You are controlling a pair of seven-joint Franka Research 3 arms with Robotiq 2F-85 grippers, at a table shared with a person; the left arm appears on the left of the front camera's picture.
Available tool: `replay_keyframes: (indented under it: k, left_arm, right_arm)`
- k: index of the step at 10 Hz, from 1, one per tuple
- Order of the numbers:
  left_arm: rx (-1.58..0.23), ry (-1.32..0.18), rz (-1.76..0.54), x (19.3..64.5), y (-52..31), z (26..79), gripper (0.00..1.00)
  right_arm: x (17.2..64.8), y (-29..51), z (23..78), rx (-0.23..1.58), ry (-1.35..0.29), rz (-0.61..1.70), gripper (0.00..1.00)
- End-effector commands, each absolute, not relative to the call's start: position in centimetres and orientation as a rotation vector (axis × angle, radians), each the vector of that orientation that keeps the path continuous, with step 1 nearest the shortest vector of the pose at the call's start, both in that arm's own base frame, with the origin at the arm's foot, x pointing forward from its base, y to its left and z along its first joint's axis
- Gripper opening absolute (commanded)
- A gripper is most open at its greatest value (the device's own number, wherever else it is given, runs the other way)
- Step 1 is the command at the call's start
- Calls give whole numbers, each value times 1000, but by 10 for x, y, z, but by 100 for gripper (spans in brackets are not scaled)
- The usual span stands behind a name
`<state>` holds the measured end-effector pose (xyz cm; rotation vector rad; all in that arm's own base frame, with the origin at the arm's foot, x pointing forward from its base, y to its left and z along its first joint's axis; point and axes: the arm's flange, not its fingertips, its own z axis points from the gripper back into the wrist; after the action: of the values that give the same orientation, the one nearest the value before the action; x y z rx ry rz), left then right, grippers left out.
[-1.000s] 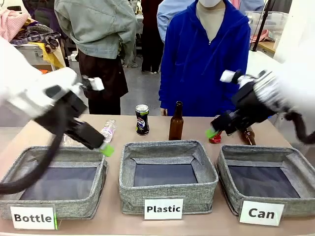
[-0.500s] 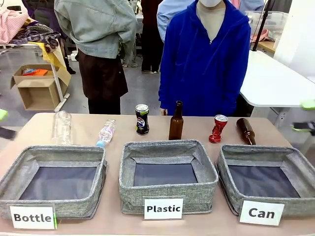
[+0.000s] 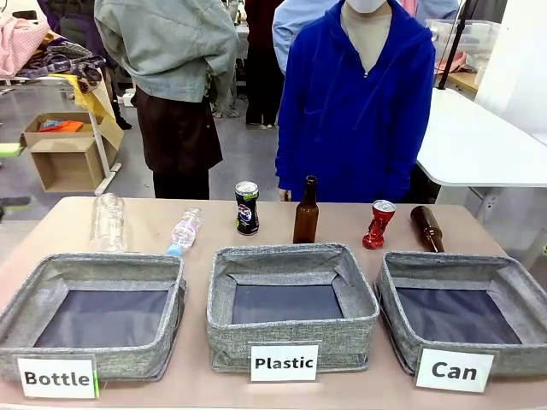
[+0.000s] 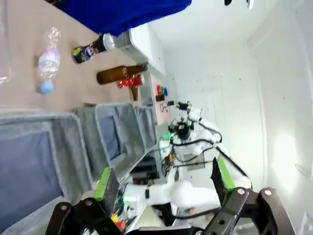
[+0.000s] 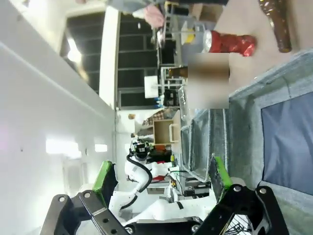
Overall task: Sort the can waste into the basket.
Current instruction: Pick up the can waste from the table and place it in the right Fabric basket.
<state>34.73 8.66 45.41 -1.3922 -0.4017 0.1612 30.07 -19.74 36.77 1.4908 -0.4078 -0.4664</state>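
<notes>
1. While the red can [image 3: 378,224] is standing right of centre, just behind the Can basket [image 3: 444,260], the black can [image 3: 247,207] is waiting left of centre.
2. The red one is probably calling for the right gripper [image 5: 162,177]: coming down over its pinched waist, steering clear of the bottle [image 3: 428,227] lying beside it.
3. Both claws are gaping wide, gripping nothing; the left gripper [image 4: 164,178] is pointing across the table [image 4: 68,85], cans showing upper left of its view.

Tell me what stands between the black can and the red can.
An upright brown bottle stands between the black can and the red can, apart from both, as the front view shows.
</notes>
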Motion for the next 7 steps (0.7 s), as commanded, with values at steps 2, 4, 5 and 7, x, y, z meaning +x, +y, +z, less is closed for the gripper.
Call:
replay_keyframes:
  k: [2, 4, 5, 7]
  left_arm:
    - [-1313, -495, 333, 301, 15, 450, 100]
    - [-1404, -417, 214, 359, 74, 457, 100]
    - [-1404, -417, 214, 359, 74, 457, 100]
    - [-1404, -417, 214, 359, 74, 457, 100]
  right_arm:
    - [301, -197, 368, 1491, -408, -466, 100]
    - [301, -197, 368, 1491, -408, -466, 100]
    - [301, -197, 368, 1491, -408, -466, 100]
    - [301, -197, 368, 1491, -408, -466, 100]
